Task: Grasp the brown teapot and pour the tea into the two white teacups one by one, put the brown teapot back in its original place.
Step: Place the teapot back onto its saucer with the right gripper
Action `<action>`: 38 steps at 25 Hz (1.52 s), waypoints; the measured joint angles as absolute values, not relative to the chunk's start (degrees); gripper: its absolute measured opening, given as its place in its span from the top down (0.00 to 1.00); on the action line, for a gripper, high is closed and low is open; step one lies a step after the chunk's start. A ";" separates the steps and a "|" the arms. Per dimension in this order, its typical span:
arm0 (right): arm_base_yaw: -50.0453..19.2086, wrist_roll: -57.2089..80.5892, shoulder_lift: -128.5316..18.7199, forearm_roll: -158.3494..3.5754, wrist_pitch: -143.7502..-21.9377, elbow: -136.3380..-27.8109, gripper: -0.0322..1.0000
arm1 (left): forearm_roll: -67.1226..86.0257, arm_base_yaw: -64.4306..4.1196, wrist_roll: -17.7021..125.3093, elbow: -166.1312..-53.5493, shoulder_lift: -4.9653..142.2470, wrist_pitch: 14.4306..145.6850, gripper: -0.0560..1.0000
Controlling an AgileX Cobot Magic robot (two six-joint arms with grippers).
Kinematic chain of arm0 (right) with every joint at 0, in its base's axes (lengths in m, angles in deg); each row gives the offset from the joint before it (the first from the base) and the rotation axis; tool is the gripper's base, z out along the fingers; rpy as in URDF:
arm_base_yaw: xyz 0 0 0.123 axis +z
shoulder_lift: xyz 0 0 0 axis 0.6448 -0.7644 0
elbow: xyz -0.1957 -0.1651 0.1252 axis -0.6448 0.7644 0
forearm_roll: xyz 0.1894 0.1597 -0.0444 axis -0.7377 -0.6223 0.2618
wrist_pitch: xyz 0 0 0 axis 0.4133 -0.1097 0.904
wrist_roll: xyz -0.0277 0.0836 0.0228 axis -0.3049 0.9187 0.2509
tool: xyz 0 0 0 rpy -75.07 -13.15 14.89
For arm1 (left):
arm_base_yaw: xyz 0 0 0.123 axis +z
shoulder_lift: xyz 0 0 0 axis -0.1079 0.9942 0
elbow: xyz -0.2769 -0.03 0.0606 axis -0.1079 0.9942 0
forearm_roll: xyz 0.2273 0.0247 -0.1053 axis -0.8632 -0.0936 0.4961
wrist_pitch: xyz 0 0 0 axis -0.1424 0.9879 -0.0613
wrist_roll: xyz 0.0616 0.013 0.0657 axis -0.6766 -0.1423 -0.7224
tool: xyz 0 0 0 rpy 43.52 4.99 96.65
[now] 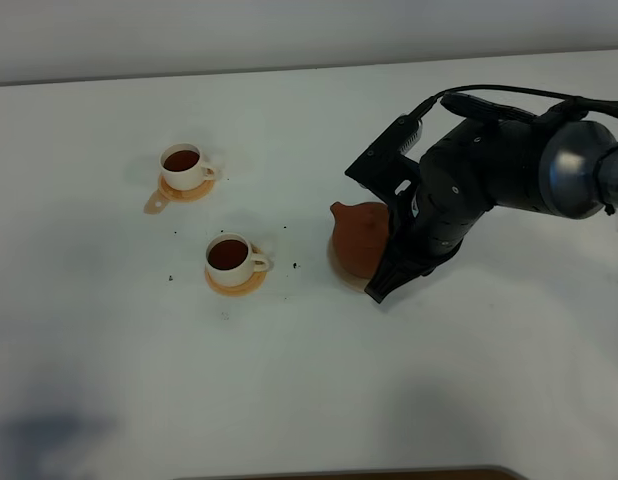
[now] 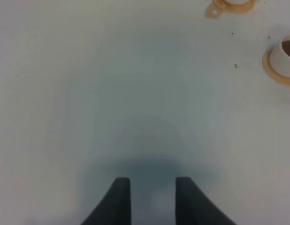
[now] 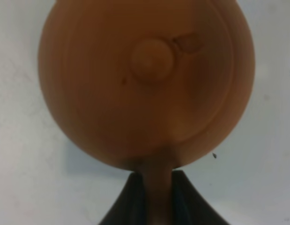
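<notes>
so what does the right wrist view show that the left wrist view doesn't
Only the right wrist view: the brown teapot from above with its lid knob, and the right tool shut on the teapot's handle.

Only the left wrist view: the left tool open and empty, a filled white teacup on its orange saucer, and the edge of a second saucer.

Both: the white table and dark specks on it.

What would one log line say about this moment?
cups: both full | teapot: over coaster | right jaws: shut on handle | left jaws: open, idle
</notes>
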State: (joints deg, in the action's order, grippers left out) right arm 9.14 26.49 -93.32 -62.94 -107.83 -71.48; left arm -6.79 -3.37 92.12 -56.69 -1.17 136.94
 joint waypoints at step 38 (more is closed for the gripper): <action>9.14 28.22 -70.70 -68.52 -142.71 -67.10 0.51 | -6.79 -3.37 92.12 -56.69 -1.17 136.94 0.69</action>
State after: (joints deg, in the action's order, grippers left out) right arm 9.14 28.22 -70.70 -68.52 -142.71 -67.10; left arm -6.79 -3.37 92.12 -56.69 -1.17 136.94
